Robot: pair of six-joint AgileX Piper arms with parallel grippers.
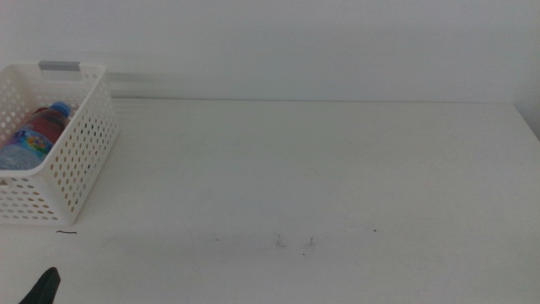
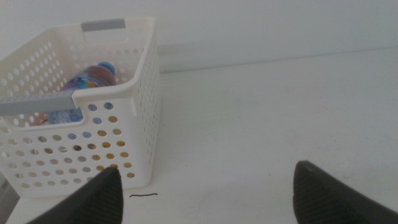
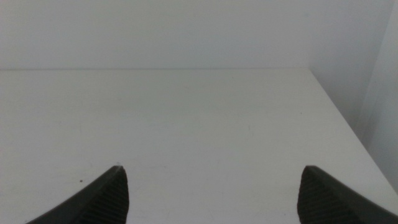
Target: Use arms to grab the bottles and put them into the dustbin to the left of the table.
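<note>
White bin [image 1: 72,165] sat at table [image 1: 337,169] left edge; water bottle [image 1: 34,135] lay inside. Left gripper [image 2: 202,190] near bin, jaws wide, empty. Right gripper [image 3: 211,193] jaws wide, empty.

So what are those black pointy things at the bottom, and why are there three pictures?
They are a robot's pinchers. One camera looks down over the wide white table; the others ride on each arm's wrist. The left gripper is open beside the white plastic basket with holes. The right gripper is open over bare table. Neither holds anything. In the basket lie a small clear blue-capped water bottle and something red, partly hidden. Something yellow shows through the holes.
</note>
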